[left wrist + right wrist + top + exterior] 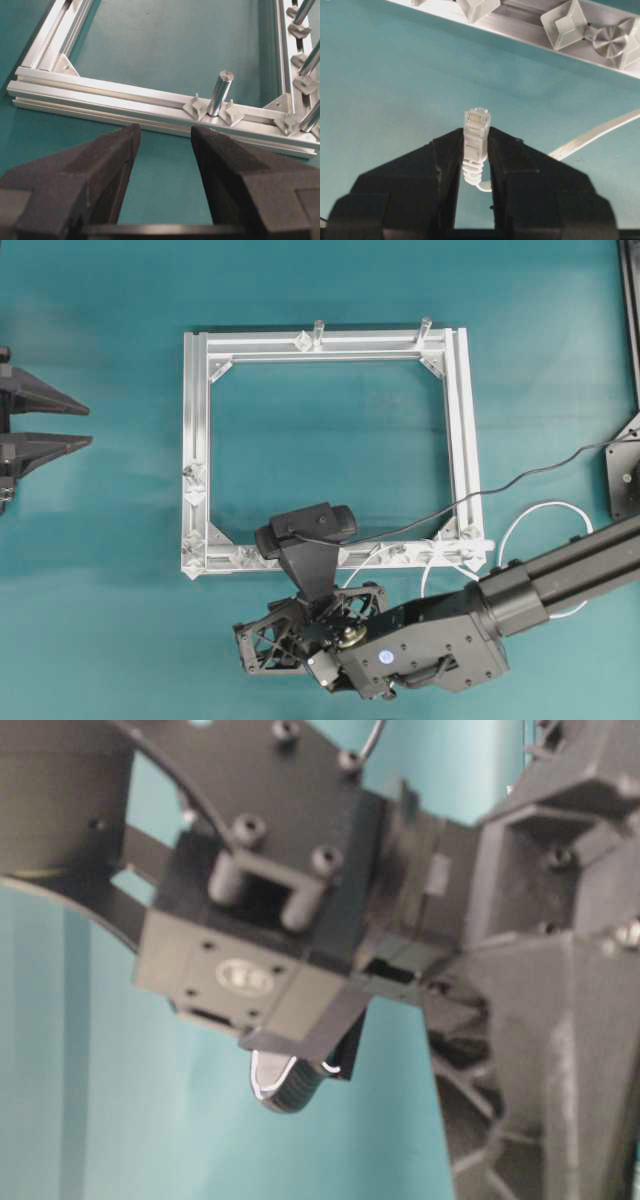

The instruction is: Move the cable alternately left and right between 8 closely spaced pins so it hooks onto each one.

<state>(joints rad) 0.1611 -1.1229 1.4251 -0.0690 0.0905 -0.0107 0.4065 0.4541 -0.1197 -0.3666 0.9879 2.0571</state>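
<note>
Teal mat under everything, silver frame point(325, 340) in the middle. Right claw point(476, 145) is pinched on the plug point(476, 131) at the cable point(600, 135) end: plug upright between the pads, contacts end poking out past the tips. Grip looks square, no slip visible. Cable runs off to the right of the claw, then loops white on the mat beside the frame's near right corner point(540, 515).

Claw sits just off the frame's near rail, outside it. Pins point(565, 25) show as round upright metal posts along that rail, close ahead of the plug. How many are already hooked, can't tell; wrist camera blocks the rail in the overhead view.

Left claw point(165, 145) is wide open, nothing in it, parked well off the frame's left side.

Advice for the weave: keep the plug low, cross the rail in the gap between pins, keep tension on so earlier hooks don't pop off. Small side swings only, since pins are tight.
</note>
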